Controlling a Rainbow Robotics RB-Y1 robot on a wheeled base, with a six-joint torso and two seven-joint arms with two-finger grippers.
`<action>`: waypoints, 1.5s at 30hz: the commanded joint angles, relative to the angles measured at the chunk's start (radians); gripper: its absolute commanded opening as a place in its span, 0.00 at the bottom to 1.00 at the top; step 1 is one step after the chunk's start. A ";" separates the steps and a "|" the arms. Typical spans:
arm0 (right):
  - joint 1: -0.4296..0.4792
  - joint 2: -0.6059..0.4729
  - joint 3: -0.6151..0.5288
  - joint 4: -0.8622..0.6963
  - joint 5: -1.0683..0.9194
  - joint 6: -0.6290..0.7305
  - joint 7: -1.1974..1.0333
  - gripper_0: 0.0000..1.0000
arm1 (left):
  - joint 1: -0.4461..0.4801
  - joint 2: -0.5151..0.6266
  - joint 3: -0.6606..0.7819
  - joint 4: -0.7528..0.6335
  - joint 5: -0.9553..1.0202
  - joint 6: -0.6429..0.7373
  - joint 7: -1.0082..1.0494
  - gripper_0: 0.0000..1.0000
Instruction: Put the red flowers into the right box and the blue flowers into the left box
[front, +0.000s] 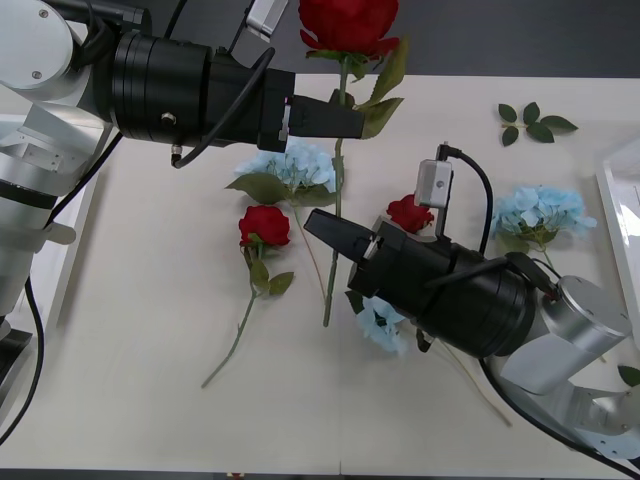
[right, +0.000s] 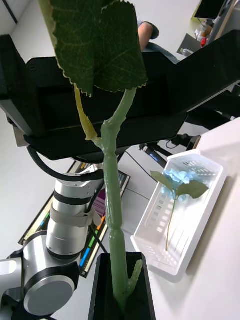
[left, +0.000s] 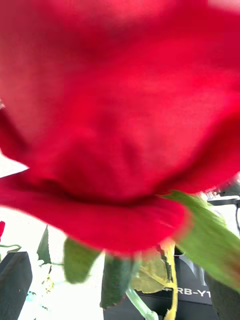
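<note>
We see the left gripper (front: 345, 120) near the desk's far edge, open around the upper stem of a red rose (front: 348, 22) held upright above the desk (front: 150, 330), while the right gripper (front: 335, 238) grips the lower stem. Two more red roses (front: 264, 226) and pale-blue hydrangeas (front: 540, 212) lie on the desk. In the right wrist view one blue hydrangea (right: 177, 179) lies in the left box (right: 200, 220).

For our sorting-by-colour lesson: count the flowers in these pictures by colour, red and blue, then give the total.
red roses: 3
blue flowers: 4, one lying in the white box
Total: 7
</note>
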 joint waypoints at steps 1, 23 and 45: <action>-0.017 -0.073 -0.017 -0.037 0.002 -0.015 0.019 0.00 | -0.022 -0.008 -0.002 -0.011 0.001 -0.011 0.011 1.00; -0.017 -0.659 -0.193 0.373 -0.026 0.226 -0.232 0.00 | 0.037 0.083 0.246 -0.011 -0.263 0.391 0.016 1.00; -0.018 -0.805 -0.272 1.005 0.223 0.400 -0.232 0.00 | 0.230 0.117 0.092 -0.269 -0.750 0.480 0.359 1.00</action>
